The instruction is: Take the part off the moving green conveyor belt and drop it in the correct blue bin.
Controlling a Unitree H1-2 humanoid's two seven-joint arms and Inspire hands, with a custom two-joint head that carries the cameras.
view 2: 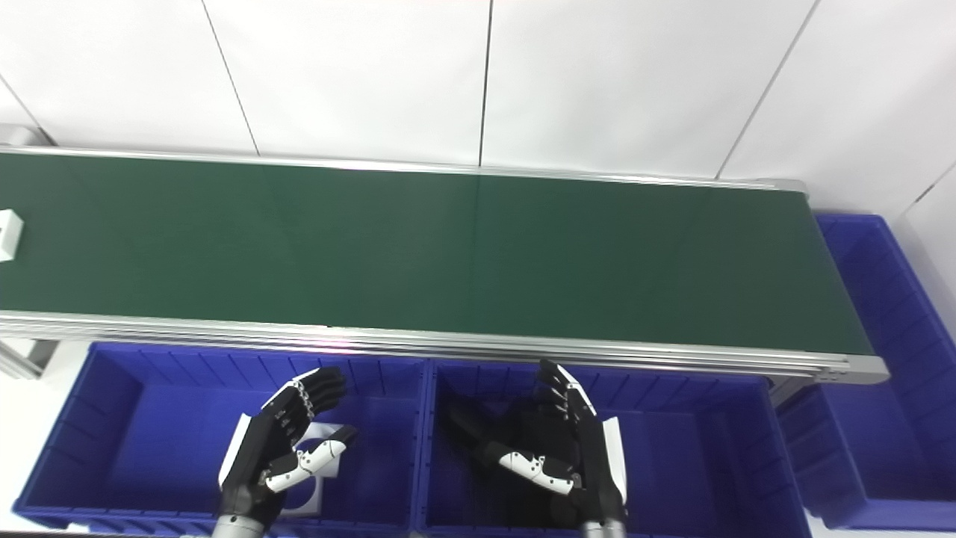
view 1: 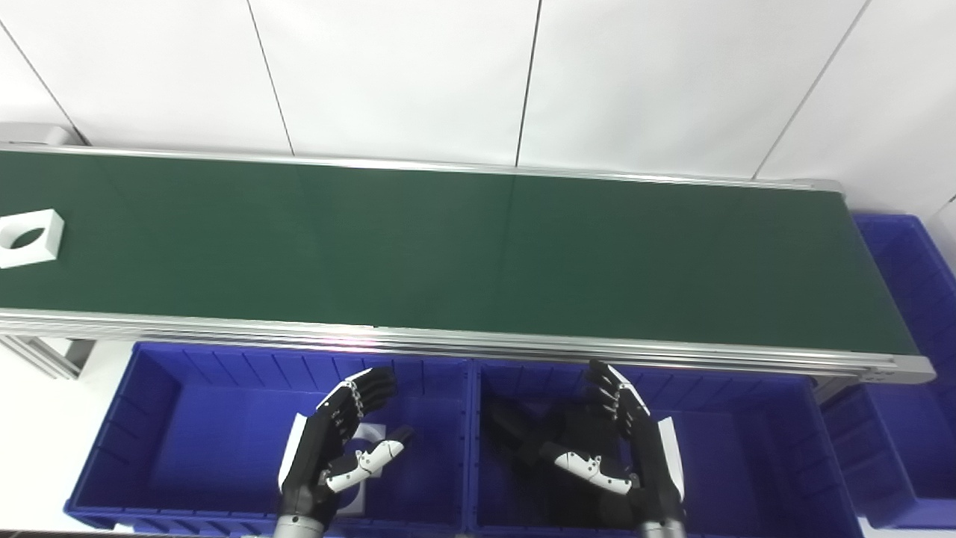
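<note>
Both hands (view 1: 340, 441) (view 1: 624, 448) hover empty over blue bins (view 1: 172, 418); white part (view 1: 28, 237) rides conveyor belt (view 1: 478, 254).

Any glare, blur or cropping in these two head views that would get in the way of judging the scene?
Left eye view: both sharp and evenly lit; faint pinkish glare on the belt rail; white part cut slightly by the left edge. Right eye view: same glare; the part is mostly cropped out. Both views: dark parts under the right hand merge with its shadow; left hand is clear.
</note>
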